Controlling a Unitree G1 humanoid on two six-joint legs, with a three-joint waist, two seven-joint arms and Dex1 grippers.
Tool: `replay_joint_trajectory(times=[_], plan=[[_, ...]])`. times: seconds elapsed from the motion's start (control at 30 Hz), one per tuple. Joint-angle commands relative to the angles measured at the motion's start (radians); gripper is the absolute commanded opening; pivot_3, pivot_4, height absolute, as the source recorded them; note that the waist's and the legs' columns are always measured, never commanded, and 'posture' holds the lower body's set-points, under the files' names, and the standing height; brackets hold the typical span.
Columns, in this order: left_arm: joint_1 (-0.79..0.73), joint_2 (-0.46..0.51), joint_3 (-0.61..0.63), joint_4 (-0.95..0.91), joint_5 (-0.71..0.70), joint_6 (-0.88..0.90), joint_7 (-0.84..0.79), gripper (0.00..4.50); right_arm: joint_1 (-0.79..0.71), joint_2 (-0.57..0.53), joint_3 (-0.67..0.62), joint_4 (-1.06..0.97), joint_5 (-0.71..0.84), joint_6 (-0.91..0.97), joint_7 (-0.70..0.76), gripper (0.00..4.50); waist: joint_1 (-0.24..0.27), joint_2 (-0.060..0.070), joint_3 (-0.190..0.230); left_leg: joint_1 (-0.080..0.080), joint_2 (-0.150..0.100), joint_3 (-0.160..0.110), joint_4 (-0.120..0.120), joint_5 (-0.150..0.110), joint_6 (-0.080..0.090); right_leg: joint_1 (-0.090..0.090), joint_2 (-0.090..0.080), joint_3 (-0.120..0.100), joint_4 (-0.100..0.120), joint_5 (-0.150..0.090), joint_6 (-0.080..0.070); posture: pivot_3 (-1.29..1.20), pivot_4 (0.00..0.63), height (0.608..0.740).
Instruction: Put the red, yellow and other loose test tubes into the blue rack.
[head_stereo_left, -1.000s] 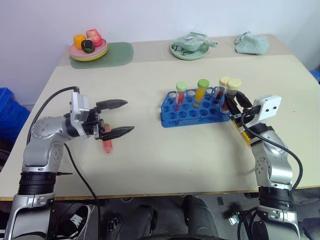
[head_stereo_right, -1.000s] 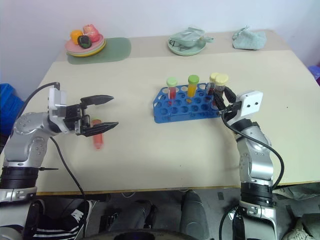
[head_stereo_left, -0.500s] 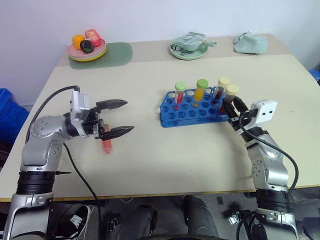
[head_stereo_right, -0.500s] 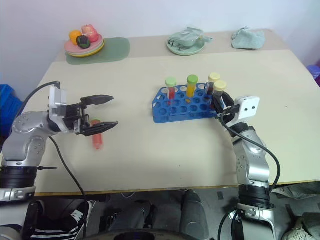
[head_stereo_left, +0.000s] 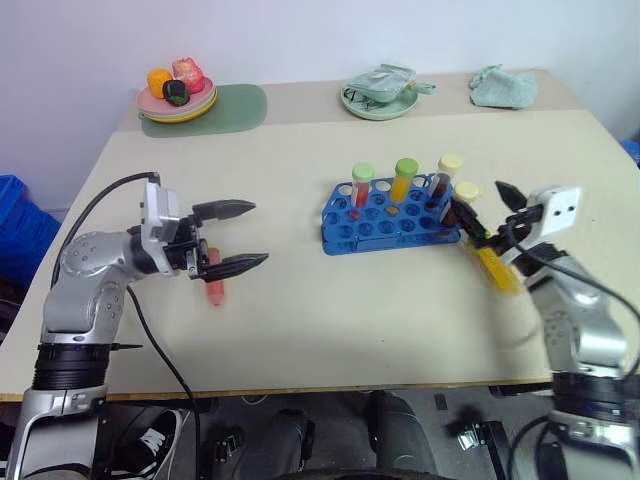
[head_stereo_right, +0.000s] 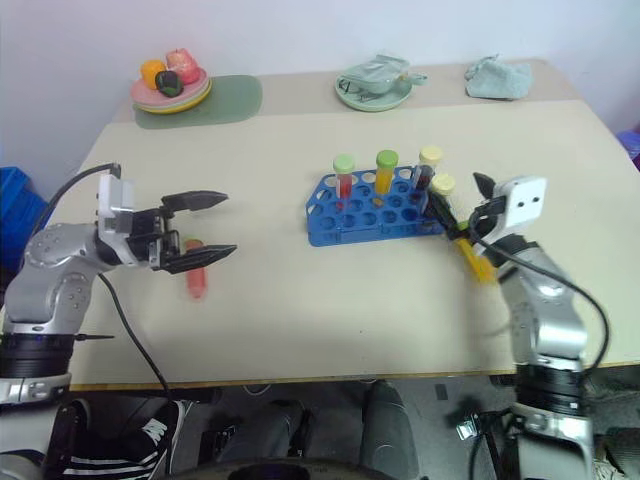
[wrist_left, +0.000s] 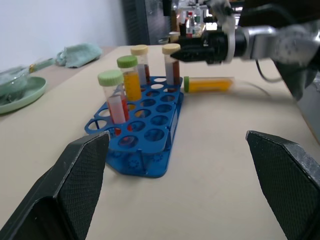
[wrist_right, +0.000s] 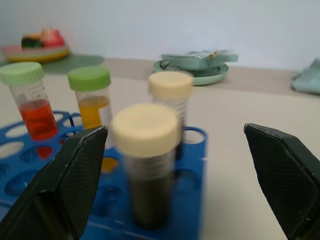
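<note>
The blue rack (head_stereo_left: 385, 222) stands right of the table's middle. It holds a green-capped red tube (head_stereo_left: 361, 187), a green-capped yellow tube (head_stereo_left: 404, 179) and two cream-capped dark tubes, one (head_stereo_left: 448, 172) at the back. The other (wrist_right: 148, 165) stands at the rack's right end, between the spread fingers of my open right gripper (head_stereo_left: 480, 206) but apart from them. A yellow test tube (head_stereo_left: 495, 268) lies on the table under that hand. My left gripper (head_stereo_left: 255, 233) hovers open above a red test tube (head_stereo_left: 213, 287) lying on the table's left side.
At the back of the table, a plate of toy fruit (head_stereo_left: 177, 96) sits on a green mat (head_stereo_left: 240, 106), with a green dish holding a cloth (head_stereo_left: 380, 93) and a loose cloth (head_stereo_left: 503, 87) further right. A blue crate (head_stereo_left: 14, 228) stands beside the table's left edge.
My right gripper has opened and let go of the cream-capped dark tube, which now stands in the rack, and the hand has drawn off to the right. The left arm has kept still.
</note>
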Motion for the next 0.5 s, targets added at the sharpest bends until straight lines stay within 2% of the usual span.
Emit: replay_joint_trajectory(times=[0.03,0.2,0.3,0.4,0.5], plan=[[0.006,-0.010,0.008,-0.039,-0.013,-0.012,0.010,4.50,0.024,-0.155,-0.077,-0.125,0.106,0.131,0.120,4.46,0.001,0.000,0.000,0.000,0.000,0.000,0.000,0.000,0.000,0.000,0.000,0.000,0.000,0.000,0.000,0.00,0.150,0.740],[0.005,-0.037,-0.007,-0.045,-0.004,-0.021,0.017,4.50,0.046,-0.432,-0.124,-0.119,0.187,0.396,0.255,4.46,0.002,0.000,0.000,0.001,0.001,0.003,0.001,-0.001,0.002,0.002,0.000,0.000,-0.002,0.000,0.000,0.00,0.150,0.740],[-0.005,-0.053,-0.013,-0.043,-0.003,-0.022,0.023,4.50,0.004,-0.616,-0.021,-0.088,0.155,0.591,0.281,4.46,0.002,-0.001,0.000,0.001,0.003,0.005,0.001,-0.002,0.003,0.002,0.001,0.000,-0.002,0.001,0.000,0.00,0.150,0.740],[-0.015,-0.070,-0.024,-0.036,0.005,-0.029,0.028,4.50,-0.180,-0.657,0.081,-0.016,0.206,0.847,0.243,4.46,-0.001,0.000,0.000,0.000,0.006,0.007,0.001,-0.002,0.002,0.002,0.003,0.000,-0.007,0.003,-0.003,0.00,0.150,0.740],[-0.015,-0.087,-0.038,-0.048,0.009,-0.030,0.043,4.50,-0.361,-0.656,0.246,0.025,0.131,0.974,0.200,4.46,0.000,0.000,0.000,-0.002,0.010,0.009,0.000,-0.002,0.002,0.001,0.006,0.001,-0.014,0.009,-0.003,0.00,0.150,0.740]])
